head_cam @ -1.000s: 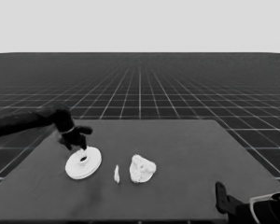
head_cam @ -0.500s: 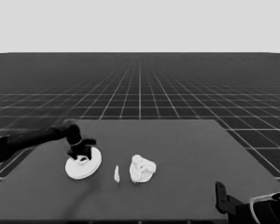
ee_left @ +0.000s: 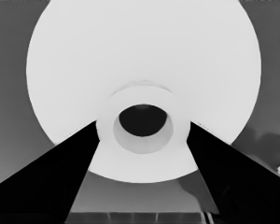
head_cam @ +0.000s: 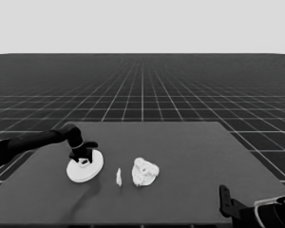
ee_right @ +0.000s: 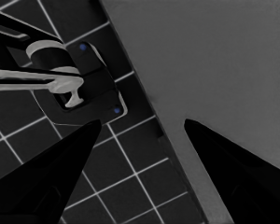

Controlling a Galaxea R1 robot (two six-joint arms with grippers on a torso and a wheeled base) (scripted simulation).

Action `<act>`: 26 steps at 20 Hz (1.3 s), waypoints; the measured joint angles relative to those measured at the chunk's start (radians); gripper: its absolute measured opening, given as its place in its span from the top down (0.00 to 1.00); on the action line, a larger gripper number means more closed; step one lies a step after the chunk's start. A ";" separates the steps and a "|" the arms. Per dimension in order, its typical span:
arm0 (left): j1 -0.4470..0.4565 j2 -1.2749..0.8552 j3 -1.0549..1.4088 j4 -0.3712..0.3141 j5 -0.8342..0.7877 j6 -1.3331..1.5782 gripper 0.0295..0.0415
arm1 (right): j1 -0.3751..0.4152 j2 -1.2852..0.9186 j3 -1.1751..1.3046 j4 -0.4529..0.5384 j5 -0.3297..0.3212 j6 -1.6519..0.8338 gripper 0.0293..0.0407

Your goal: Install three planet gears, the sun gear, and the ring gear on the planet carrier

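Dark and flat, the table stretches before us over a gridded floor, with a pale blank band above the horizon; on its left half we see the larger round part, a white disc with a raised central hub and a small hole, lying flat; the left gripper, black and long-fingered, reaches in from the left edge and sits right over that hub.

From the left wrist view we see the same larger round part filling most of the picture, its raised hub ring around a dark hole; the left gripper has its two fingers spread, one on each side of the hub, their tips at the hub's outer wall; we cannot tell whether they press on it or only stand beside it.

Just to the right of this disc we see a thin white piece, apart from it; beyond that lies a lumpy white cluster, which we take for the smaller round part with the small toothed gears on it, though we cannot count them.

Our right gripper waits at the lower right corner of the head view, off the table's corner; its fingers stand apart with nothing between them; dark machinery with small blue lights shows past the table's edge.
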 joint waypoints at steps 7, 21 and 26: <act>-0.148 -0.054 0.111 -0.093 0.118 -0.039 0.56 | 0.000 0.000 0.000 0.000 0.000 0.000 0.19; -0.143 0.651 0.038 -0.045 0.198 -0.669 0.56 | 0.000 0.000 0.000 0.000 0.000 0.000 0.19; -0.077 0.685 -0.032 0.018 0.182 -0.638 0.56 | 0.000 0.000 0.000 0.000 0.000 0.000 0.19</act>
